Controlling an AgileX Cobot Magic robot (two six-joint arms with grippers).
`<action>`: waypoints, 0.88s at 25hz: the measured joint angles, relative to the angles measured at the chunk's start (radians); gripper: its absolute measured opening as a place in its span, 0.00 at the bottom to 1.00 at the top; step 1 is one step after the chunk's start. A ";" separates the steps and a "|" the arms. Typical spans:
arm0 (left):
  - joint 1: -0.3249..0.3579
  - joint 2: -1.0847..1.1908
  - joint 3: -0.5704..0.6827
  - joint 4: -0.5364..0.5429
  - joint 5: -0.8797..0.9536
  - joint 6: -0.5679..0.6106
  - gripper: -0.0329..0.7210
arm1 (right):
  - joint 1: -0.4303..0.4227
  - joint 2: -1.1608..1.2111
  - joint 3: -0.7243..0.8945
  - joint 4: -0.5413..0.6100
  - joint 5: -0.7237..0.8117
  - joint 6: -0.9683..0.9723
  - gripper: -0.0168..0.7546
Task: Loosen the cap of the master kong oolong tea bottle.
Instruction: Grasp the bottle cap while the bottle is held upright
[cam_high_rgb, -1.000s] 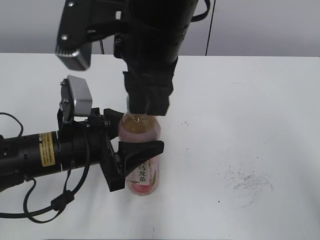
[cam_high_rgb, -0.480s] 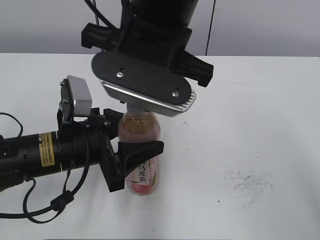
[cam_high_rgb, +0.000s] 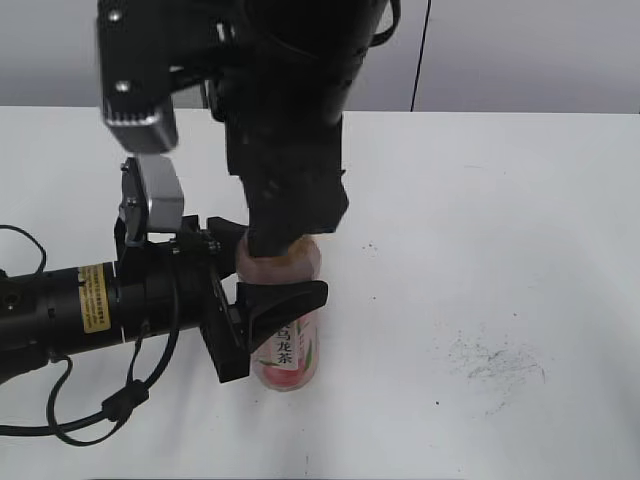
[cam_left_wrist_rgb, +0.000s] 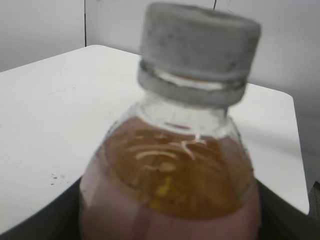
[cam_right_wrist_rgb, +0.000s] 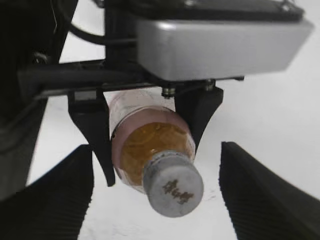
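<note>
Right wrist view: right gripper (cam_right_wrist_rgb: 156, 195) spread wide, its dark fingers (cam_right_wrist_rgb: 60, 192) standing clear on either side of the cap (cam_right_wrist_rgb: 173, 183), touching nothing. Master kong oolong tea bottle (cam_high_rgb: 287, 345) upright on the white bench (cam_high_rgb: 480, 250), left of centre, toward the near edge. Left gripper (cam_high_rgb: 258, 262) clamped around the bottle's body, below the neck.
</note>
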 joint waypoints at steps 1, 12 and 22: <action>0.000 0.000 0.000 0.000 0.000 0.000 0.63 | 0.000 0.000 0.000 0.000 0.000 0.114 0.78; 0.000 0.000 0.000 0.000 0.000 0.000 0.63 | 0.000 0.000 0.000 -0.129 -0.047 1.317 0.72; 0.000 0.000 0.000 0.000 0.000 0.000 0.63 | 0.000 0.010 0.001 -0.102 -0.008 1.384 0.64</action>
